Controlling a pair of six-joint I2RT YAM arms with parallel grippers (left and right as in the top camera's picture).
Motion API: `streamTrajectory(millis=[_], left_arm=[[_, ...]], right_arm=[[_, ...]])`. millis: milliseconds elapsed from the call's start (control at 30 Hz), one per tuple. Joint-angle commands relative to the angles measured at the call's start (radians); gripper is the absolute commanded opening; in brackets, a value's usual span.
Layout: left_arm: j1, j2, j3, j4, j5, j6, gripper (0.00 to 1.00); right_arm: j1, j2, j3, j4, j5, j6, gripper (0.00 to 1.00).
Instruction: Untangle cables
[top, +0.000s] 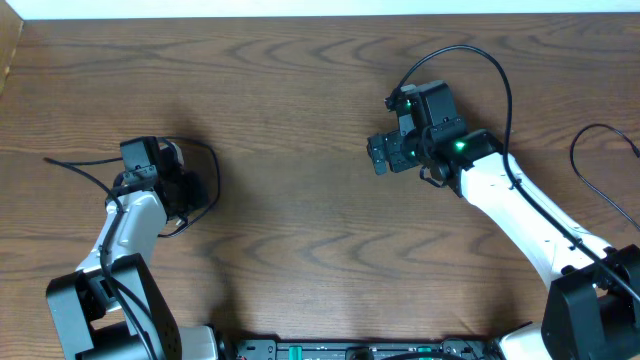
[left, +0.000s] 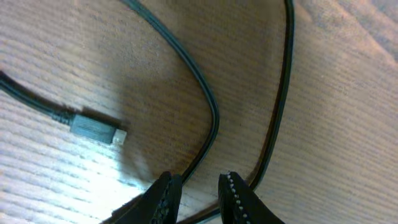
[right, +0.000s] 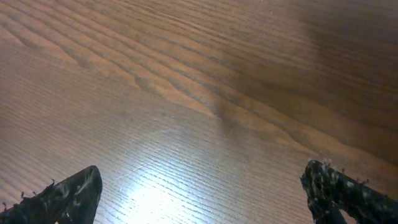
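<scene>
A thin black cable (top: 214, 180) loops on the wooden table around my left gripper (top: 186, 192). In the left wrist view two black strands (left: 213, 115) (left: 281, 99) curve down toward the left gripper (left: 198, 179), and a small grey plug end (left: 96, 128) lies to the left. The jaws stand a little apart, wider than the cable. One strand runs behind the left finger (left: 163, 196) and another crosses low between the fingers. My right gripper (top: 378, 155) (right: 205, 193) is wide open over bare wood, far from the cables.
Thick black arm wires (top: 500, 70) arch over the right arm and near the right edge (top: 600, 170). The table's far edge (top: 320, 12) runs along the top. The arm bases stand at the near edge.
</scene>
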Motion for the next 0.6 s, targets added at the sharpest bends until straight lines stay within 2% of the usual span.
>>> streamTrajectory(millis=[0, 567], left_arm=[[0.002, 0.016, -0.009, 0.019, -0.006, 0.003, 0.26], [0.002, 0.077, -0.010, 0.057, -0.006, 0.003, 0.26]], right_arm=[[-0.002, 0.003, -0.003, -0.005, 0.011, -0.006, 0.99], [-0.002, 0.003, -0.003, -0.004, 0.007, 0.010, 0.99]])
